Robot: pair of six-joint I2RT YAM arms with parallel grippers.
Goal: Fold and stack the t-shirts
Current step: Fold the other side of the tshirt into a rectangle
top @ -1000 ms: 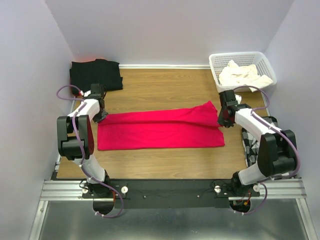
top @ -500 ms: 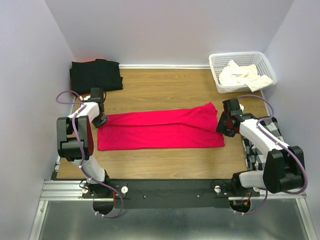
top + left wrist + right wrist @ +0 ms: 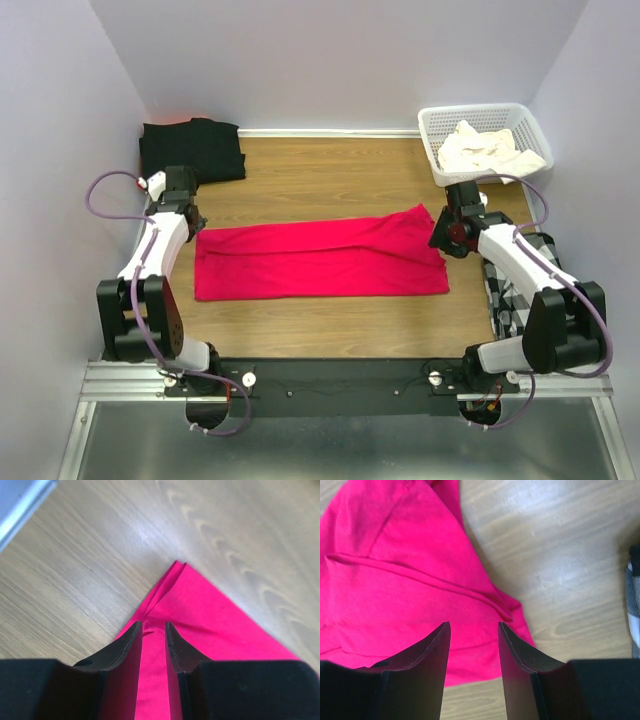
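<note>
High overhead, wrist close-ups, red t-shirt (image 3: 320,258) shared

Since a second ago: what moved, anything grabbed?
Left arm stretched out, its elbow dropping toward the base and its wrist sliding away. The left gripper is now over the red t-shirt's far-left corner. Right gripper swung nearer, then back to the shirt's right end. Both open, nothing grabbed. Red t-shirt, black t-shirt and basket unmoved.

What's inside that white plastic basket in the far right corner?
A crumpled cream-white shirt lies in the basket and fills most of it. Whether anything sits beneath the shirt cannot be seen, because the fabric covers the bottom of the basket.
</note>
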